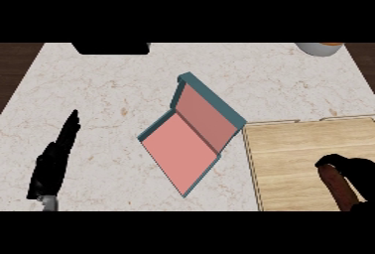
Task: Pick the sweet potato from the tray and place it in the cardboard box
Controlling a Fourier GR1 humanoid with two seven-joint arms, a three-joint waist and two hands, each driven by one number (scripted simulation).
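You have no legible writing in view. Your right hand (350,168) is curled round the brown, elongated sweet potato (338,187), over the pale wood-grain tray (293,154). Your left hand (55,158) rests with fingers straight on the marbled counter (110,89). Left of the right hand lies the box (194,134), teal-walled, pink inside.

I am looking steeply down at a pale marble counter (110,89). In the middle a box (192,134) is lying open, teal outside and pink inside. A wooden tray (293,149) is sitting just right of it. My right hand (353,171) is curling round the brown sweet potato (338,186) over the tray. My left hand (55,158) is resting at the left, fingers straight (touching nothing).
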